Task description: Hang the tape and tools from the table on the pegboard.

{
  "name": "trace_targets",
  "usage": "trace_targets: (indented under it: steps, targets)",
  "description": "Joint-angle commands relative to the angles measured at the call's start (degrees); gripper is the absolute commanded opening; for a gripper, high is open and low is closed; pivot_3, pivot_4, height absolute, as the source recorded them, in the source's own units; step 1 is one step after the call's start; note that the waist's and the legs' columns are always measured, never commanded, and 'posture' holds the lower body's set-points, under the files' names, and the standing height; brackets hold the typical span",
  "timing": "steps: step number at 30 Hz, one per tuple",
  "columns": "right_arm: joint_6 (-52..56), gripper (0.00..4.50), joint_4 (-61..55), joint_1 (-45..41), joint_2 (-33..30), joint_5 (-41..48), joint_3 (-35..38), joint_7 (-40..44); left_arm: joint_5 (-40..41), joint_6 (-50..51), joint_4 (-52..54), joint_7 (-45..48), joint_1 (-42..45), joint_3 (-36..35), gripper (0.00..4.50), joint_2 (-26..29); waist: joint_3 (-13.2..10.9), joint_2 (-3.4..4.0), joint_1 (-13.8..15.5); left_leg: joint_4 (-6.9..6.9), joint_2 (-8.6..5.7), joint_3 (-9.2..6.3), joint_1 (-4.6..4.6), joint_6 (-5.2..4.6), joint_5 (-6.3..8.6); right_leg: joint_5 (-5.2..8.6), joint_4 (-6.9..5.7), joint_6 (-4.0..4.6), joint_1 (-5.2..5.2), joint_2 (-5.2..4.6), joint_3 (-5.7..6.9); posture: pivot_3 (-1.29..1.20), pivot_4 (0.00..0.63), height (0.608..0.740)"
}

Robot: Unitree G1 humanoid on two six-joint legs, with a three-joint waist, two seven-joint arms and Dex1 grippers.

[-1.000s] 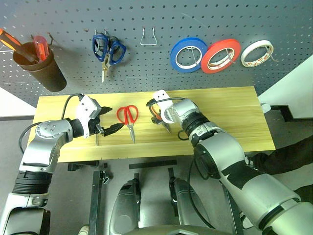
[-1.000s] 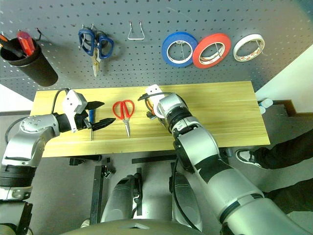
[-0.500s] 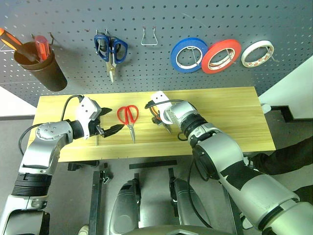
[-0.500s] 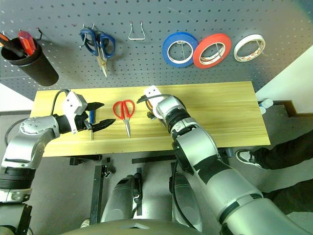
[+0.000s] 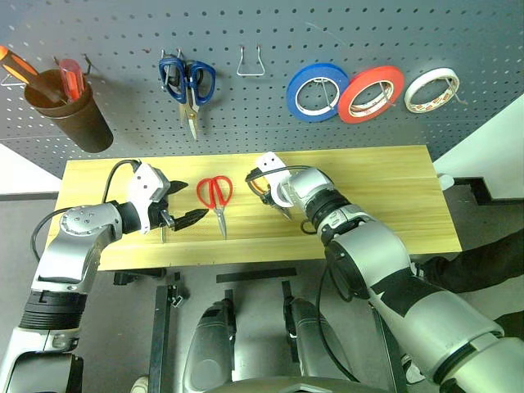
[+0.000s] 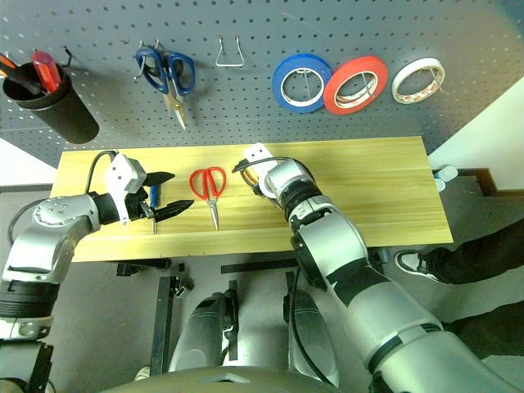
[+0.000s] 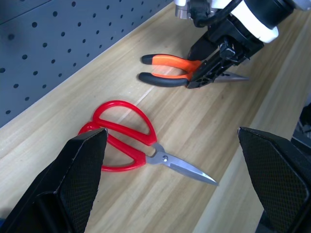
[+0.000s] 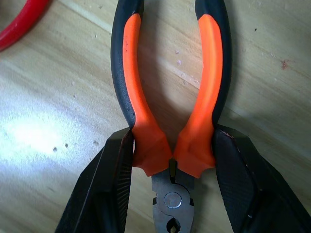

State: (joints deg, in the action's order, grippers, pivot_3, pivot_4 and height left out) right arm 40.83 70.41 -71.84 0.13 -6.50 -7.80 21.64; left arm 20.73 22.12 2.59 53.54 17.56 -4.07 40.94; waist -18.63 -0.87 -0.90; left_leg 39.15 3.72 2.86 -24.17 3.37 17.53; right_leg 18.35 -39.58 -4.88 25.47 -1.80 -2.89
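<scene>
Flat on the pale grained table (image 5: 393, 188): pliers (image 8: 170, 97), glossy orange-and-black curved handles, pinched near the pivot between ribbed black right gripper (image 8: 171, 160) fingers. At nine o'clock, red-looped scissors (image 7: 131, 143). Farther at nine, left gripper (image 5: 182, 203), spread wide, empty.

The right half of the table (image 5: 393, 196) lies bare, giving open passage up to the pegboard (image 5: 270, 115). On the left half, the red-handled scissors (image 5: 215, 195) lie between the left gripper (image 5: 184, 205) and the right gripper (image 7: 214, 73), which crowds the pliers (image 8: 170, 111). An unoccupied hook (image 5: 249, 64) hangs between the blue-handled scissors (image 5: 188, 82) and blue roll (image 5: 316, 92).
</scene>
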Motion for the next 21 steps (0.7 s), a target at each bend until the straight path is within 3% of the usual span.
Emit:
trace_targets:
  steps: [1,6,11,15,21]
  targets:
    - [5.16,2.09,-13.10,1.55,-4.14,0.84,-2.22,9.81,4.59,-1.15,3.68,2.64,-1.55,-4.15,4.50,0.27,0.04,-0.03,0.04,0.01,0.00,0.00,-0.06,0.02,-0.01,0.00,0.00,0.00,0.04,0.00,0.01,0.13,0.258,0.740]
    - [14.12,2.09,-47.87,13.83,-14.92,3.64,-7.22,21.19,9.59,-1.59,3.70,4.47,-2.31,-8.07,4.50,-0.98,0.28,-0.08,0.23,0.03,0.01,-0.16,-0.28,0.06,-0.03,0.00,-0.09,-0.01,0.16,-0.03,0.14,0.10,0.210,0.740]
    - [26.93,2.09,-74.94,19.01,-23.13,15.01,-0.83,28.51,14.27,-1.61,3.86,6.89,-0.66,-11.43,4.50,-0.99,0.67,-0.14,-0.09,0.04,-0.03,-0.16,-0.41,0.08,-0.05,-0.01,-0.02,-0.02,0.23,-0.05,0.19,0.07,0.169,0.740]
    - [31.68,2.09,-82.31,17.54,-23.63,21.89,6.40,28.19,16.04,-2.37,2.41,7.69,1.51,-12.74,4.50,-1.08,2.17,-0.36,-0.33,0.04,0.01,-0.18,-0.39,0.24,-0.14,-0.02,-0.06,0.00,0.33,0.06,0.22,0.05,0.140,0.740]
    - [32.48,2.09,-81.42,10.91,-19.98,27.42,15.00,22.54,18.69,-2.79,1.21,7.57,4.53,-15.01,4.50,-1.89,4.97,-0.55,-0.29,0.12,-0.02,-0.18,-0.35,0.38,-0.22,-0.10,-0.09,0.11,0.25,0.06,0.23,0.04,0.103,0.740]
